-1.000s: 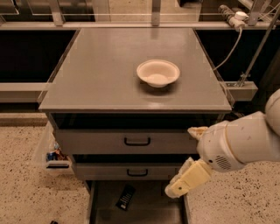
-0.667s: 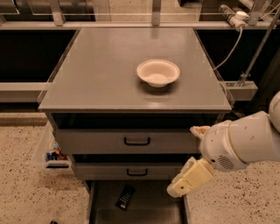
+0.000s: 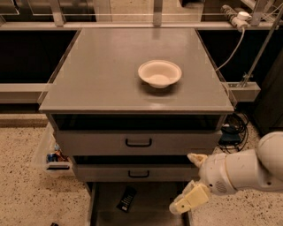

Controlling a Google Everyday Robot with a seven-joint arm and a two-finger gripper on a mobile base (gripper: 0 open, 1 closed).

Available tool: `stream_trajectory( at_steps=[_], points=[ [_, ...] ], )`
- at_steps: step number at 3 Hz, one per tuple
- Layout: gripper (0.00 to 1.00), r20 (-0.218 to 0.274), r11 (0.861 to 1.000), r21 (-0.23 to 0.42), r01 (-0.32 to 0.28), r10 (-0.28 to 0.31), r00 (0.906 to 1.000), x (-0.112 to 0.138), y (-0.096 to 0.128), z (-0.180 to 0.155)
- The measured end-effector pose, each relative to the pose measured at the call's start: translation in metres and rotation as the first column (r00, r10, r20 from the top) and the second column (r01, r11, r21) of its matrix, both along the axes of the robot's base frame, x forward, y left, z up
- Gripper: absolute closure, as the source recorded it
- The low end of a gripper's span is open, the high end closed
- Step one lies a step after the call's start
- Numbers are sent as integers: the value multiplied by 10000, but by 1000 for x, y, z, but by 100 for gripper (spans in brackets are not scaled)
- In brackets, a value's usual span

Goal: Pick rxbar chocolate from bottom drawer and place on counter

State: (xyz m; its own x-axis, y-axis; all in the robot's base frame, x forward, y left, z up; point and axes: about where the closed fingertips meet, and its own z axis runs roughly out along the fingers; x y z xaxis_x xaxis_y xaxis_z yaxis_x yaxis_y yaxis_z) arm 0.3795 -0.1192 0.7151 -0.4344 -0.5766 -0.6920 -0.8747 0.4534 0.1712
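Lower now than a second ago, the gripper (image 3: 182, 182) has sunk from between the two drawer handles to about the level of the lower one; nothing else has shifted. Its two pale fingers (image 3: 190, 201) stand well apart, one pointing up-left and one down-left, and nothing sits between them. Left of the lower finger and well apart from it, the rxbar chocolate (image 3: 127, 198) lies flat and slightly tilted on the drawer's dark floor, the only thing I can see in that tray. The tray's near part is cut off by the bottom edge of the view, and its right side is hidden behind the gripper. The white arm (image 3: 247, 170) runs off the right edge. Just behind the gripper are two shut grey drawers, the lower drawer (image 3: 106, 173) and the upper drawer (image 3: 97, 142), each with a black handle; their contents are hidden. Far to the left, a clear bin (image 3: 47, 152) holds small colourful items I cannot identify. Above the upper drawer is a dark slot (image 3: 137, 122) whose inside I cannot make out. Higher and farther, the counter (image 3: 97, 75) carries a white bowl (image 3: 159, 73), showing its pale inside and part of its outer wall. Beyond, up and to the right, a white cable (image 3: 230, 48) drops from a power strip (image 3: 232, 12).
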Motion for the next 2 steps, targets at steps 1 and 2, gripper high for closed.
stream_trajectory(
  at_steps=[1,2],
  points=[
    [0,-573,9990,428,131,-107,9983,11,-3,-65],
    [0,-910,9976,669,176,-114,9958,12,-1,-88]
  ],
)
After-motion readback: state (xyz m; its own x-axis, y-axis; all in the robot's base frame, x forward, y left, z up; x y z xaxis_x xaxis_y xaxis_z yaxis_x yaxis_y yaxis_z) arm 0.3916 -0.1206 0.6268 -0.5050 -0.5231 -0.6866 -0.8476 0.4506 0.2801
